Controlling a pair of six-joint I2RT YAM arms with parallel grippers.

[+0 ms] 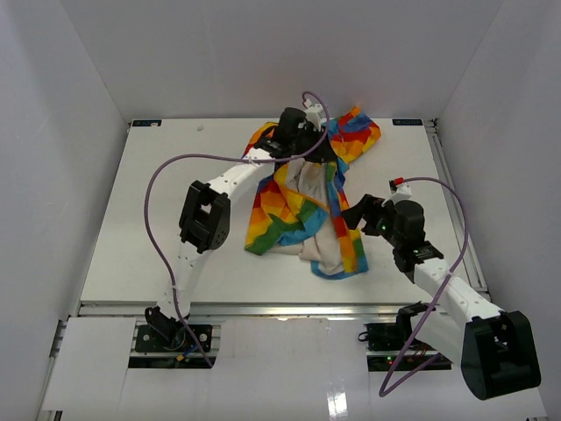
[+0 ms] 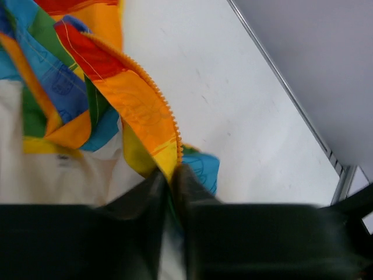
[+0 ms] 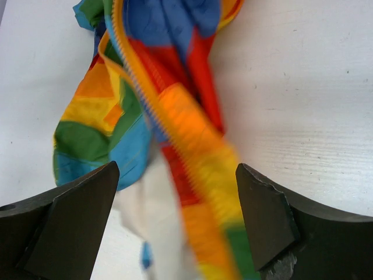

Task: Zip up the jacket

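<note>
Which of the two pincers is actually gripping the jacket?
Neither now: the left pincer is opening, letting go of the zipper edge of the jacket; the right pincer stands wide open.

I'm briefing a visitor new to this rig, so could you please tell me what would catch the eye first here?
The rainbow jacket lies crumpled and unzipped in the middle of the table, white lining showing. The left arm is opening its jaws around the toothed zipper edge at the far end; the right arm holds its jaws wide open over the jacket's right side.
</note>
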